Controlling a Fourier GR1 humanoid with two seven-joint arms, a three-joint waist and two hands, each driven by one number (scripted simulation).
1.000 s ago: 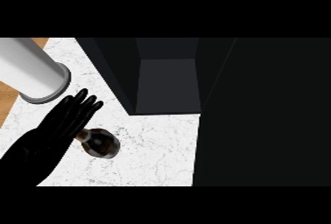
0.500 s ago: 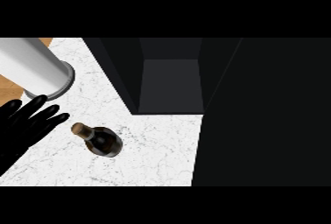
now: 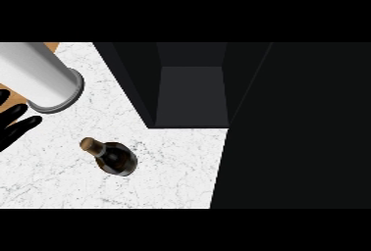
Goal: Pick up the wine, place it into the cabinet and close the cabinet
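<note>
On the white marbled counter [image 3: 167,166] we find the wine bottle [image 3: 116,158] standing upright, seen from almost directly above, so that its corked neck points toward the upper left and its dark body spreads out below it. We note that nothing touches the bottle; bare counter surrounds it on all sides. At the left edge of the head view we see the left hand [image 3: 13,126], black, with only its fingers showing; they are spread and fairly straight, and they hold nothing. That hand lies well apart from the bottle, with open counter between the two. Just above the hand we record a grey cylinder [image 3: 42,78], slanting in from the upper left corner with its flat rimmed end facing the counter. Behind it a strip of orange-brown surface [image 3: 51,46] shows at the top left. Beyond the bottle, toward the upper right, we see the dark cabinet [image 3: 192,93] with its interior open to view. A large black panel [image 3: 297,127] fills the right side of the view; we cannot tell whether it is the cabinet's door. We see no right hand in this view.
</note>
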